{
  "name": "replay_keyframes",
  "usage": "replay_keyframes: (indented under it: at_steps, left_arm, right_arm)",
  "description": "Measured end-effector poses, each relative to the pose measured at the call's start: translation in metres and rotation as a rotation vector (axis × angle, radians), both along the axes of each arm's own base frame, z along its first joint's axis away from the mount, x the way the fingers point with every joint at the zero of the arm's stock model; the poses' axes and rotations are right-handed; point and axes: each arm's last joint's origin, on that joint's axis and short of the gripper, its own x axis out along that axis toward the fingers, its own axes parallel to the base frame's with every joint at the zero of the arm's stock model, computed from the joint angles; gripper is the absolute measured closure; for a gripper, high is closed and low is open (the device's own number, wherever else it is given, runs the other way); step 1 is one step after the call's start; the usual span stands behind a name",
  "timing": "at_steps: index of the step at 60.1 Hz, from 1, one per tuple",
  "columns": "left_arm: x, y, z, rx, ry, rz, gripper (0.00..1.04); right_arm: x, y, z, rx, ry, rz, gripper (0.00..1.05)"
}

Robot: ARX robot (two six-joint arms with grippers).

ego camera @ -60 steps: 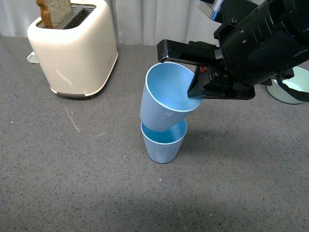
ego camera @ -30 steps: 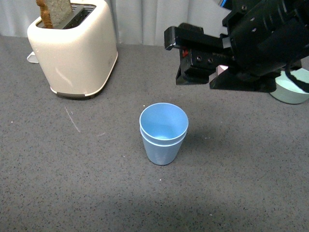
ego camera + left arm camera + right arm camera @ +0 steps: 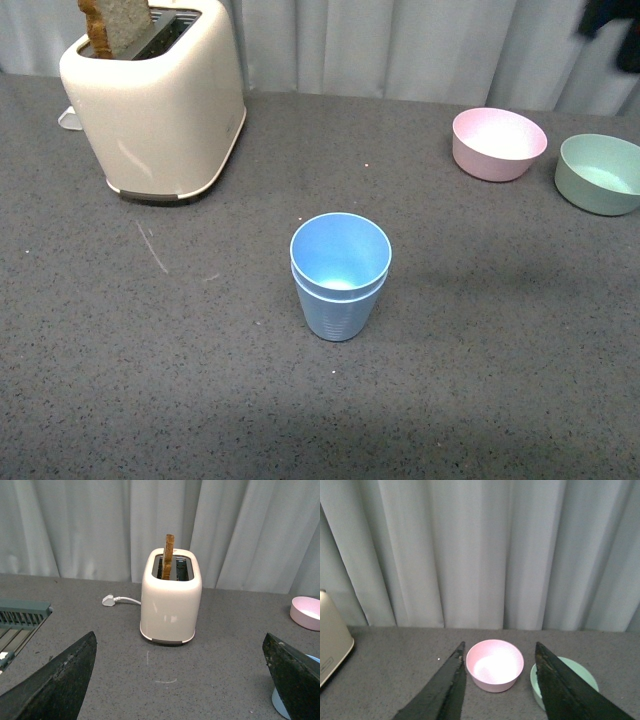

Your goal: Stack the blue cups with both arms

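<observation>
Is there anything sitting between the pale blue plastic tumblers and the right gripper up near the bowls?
Nothing visible does. The two light blue plastic tumblers stand nested on bare grey tabletop. The shallow pink bowl and shallow green bowl sit far off by the curtain, right below the open right gripper, not between it and the tumblers.

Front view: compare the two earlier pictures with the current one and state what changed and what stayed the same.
The upper blue cup, held tilted by the right gripper a second ago, was let go and now sits nested upright in the lower blue cup. The right arm drew back up and to the right, nearly out of the front view, uncovering the pink bowl. The toaster and green bowl stayed put.
</observation>
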Motion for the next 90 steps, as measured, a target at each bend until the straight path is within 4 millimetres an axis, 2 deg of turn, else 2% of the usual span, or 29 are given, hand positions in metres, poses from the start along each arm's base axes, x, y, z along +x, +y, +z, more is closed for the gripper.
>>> replay_keyframes:
  at_steps: [7,11,23,34,50,90]
  left_arm:
    - [0.0,0.0,0.0,0.0,0.0,-0.002,0.07]
    - [0.0,0.0,0.0,0.0,0.0,-0.002,0.07]
    - [0.0,0.0,0.0,0.0,0.001,-0.002,0.07]
    - [0.0,0.0,0.0,0.0,0.001,-0.002,0.07]
    - [0.0,0.0,0.0,0.0,0.001,-0.002,0.07]
    - [0.0,0.0,0.0,0.0,0.001,-0.002,0.07]
  right_arm:
    - [-0.02,-0.016,-0.007,-0.012,0.014,0.001,0.87]
    - [-0.035,-0.027,-0.013,-0.021,0.031,0.005,1.04]
    - [-0.062,-0.044,-0.024,-0.022,0.035,0.003,1.04]
    - [-0.081,-0.054,-0.022,-0.019,0.025,0.002,1.04]
    - [-0.1,-0.068,-0.022,-0.017,0.027,-0.004,1.04]
    - [-0.127,-0.069,-0.017,-0.017,0.006,0.0,1.04]
